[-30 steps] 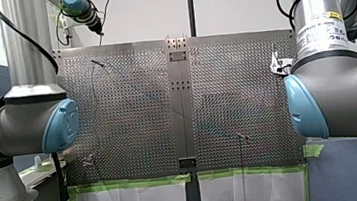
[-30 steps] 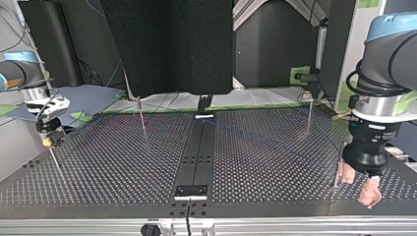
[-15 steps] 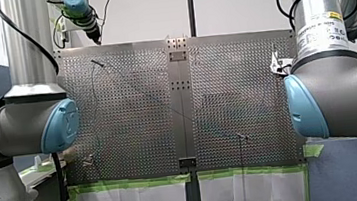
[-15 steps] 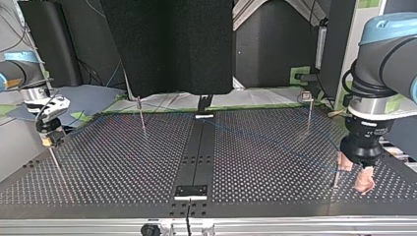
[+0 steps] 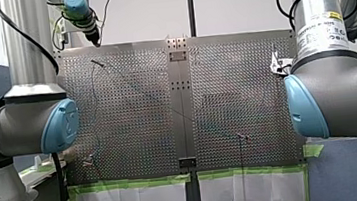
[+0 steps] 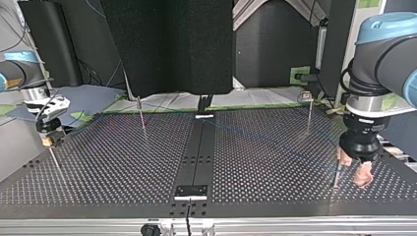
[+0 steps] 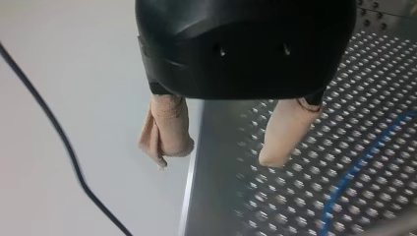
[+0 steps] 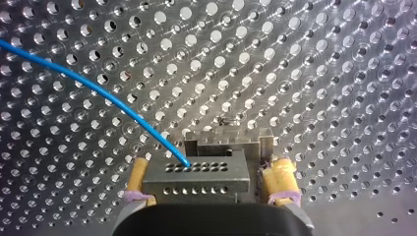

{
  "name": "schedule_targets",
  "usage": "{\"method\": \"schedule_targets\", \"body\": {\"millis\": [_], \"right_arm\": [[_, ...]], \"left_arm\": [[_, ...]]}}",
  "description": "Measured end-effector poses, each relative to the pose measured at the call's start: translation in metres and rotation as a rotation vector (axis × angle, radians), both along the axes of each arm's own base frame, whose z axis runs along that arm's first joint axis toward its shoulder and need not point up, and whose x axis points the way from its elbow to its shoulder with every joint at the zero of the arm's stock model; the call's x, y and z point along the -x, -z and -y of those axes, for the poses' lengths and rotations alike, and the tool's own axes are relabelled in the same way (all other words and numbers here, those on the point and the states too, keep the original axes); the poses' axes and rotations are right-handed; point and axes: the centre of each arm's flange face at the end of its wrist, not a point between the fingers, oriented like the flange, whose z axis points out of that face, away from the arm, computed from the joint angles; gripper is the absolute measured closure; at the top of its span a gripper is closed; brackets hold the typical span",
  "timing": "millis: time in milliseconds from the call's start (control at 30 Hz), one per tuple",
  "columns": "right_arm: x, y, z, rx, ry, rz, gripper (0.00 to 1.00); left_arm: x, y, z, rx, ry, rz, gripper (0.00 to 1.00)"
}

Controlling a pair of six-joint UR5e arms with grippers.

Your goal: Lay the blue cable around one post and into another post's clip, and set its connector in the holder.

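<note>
My left gripper (image 7: 219, 158) hangs with its two beige-padded fingers apart and nothing between them. One finger shows against the pale ground beyond the table's edge, the other over the perforated table (image 7: 295, 206). The blue cable (image 7: 351, 174) lies on the table just beyond that inner finger, apart from it. It runs roughly along the fingers' length, not across their gap. In the top view a thin post (image 6: 336, 176) stands just beside these fingers, so I judge this arm the nearer to the stretch to be looped. My right gripper (image 8: 209, 173), well apart, is clamped by its yellow pads on the connector (image 8: 196, 183), a grey metal block with rows of small holes. The thin, glossy cable leaves the block and curves away ahead.
</note>
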Motion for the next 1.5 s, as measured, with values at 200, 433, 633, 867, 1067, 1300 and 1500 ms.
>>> {"method": "schedule_targets", "body": {"millis": [200, 433, 633, 867, 1067, 1300, 1500], "right_arm": [[0.000, 0.000, 0.000, 0.000, 0.000, 0.000, 0.00], [0.000, 0.000, 0.000, 0.000, 0.000, 0.000, 0.00], [0.000, 0.000, 0.000, 0.000, 0.000, 0.000, 0.00], [0.000, 0.000, 0.000, 0.000, 0.000, 0.000, 0.00], [0.000, 0.000, 0.000, 0.000, 0.000, 0.000, 0.00], [0.000, 0.000, 0.000, 0.000, 0.000, 0.000, 0.00], [0.000, 0.000, 0.000, 0.000, 0.000, 0.000, 0.00]], "left_arm": [[0.002, 0.024, -0.007, -0.007, -0.057, -0.049, 0.00], [0.003, 0.029, -0.009, -0.005, -0.072, -0.057, 0.00], [0.003, 0.030, -0.011, -0.002, -0.091, -0.059, 0.00], [0.003, 0.030, -0.013, -0.002, -0.106, -0.058, 0.00], [0.003, 0.030, -0.014, -0.002, -0.107, -0.058, 0.00], [0.003, 0.030, -0.014, -0.002, -0.105, -0.056, 0.00], [0.003, 0.030, -0.014, -0.002, -0.105, -0.055, 0.00]]}}
